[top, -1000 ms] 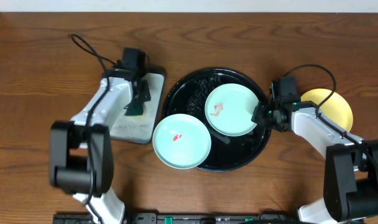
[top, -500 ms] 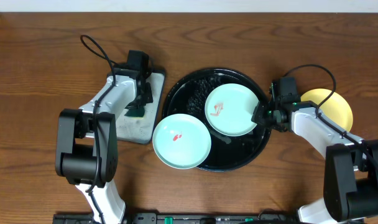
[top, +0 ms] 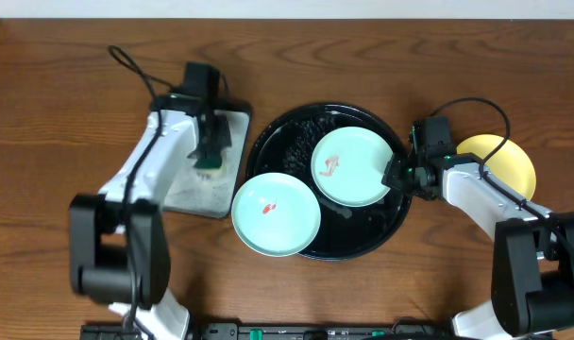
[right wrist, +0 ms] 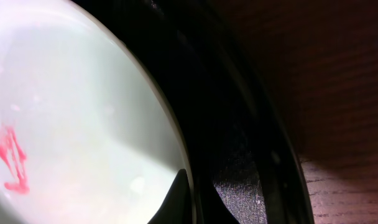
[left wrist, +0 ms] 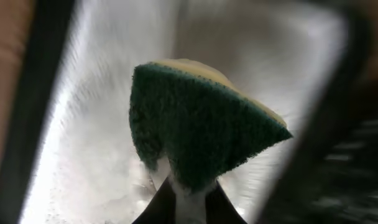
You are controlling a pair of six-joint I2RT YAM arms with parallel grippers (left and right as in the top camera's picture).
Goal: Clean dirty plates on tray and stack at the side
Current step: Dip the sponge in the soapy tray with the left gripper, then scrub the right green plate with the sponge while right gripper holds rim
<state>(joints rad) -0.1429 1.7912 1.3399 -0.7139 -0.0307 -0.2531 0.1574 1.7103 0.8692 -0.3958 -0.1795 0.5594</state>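
Left hand (left wrist: 181, 198) pinches a green-and-yellow scrubbing sponge (left wrist: 195, 130) by one corner; so thin a hold could slip under wiping pressure. Right hand (top: 393, 176) clamps the rim of a smeared pale mint round plate (top: 351, 167), lying on the glossy round black tray (top: 278, 142), well right of the sponge.

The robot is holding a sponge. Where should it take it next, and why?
Probably swing the sponge across to the mint plate inside the black tray. The left jaws pinch the sponge above the grey tray, that plate shows a red smear, and the right jaws sit at its rim.
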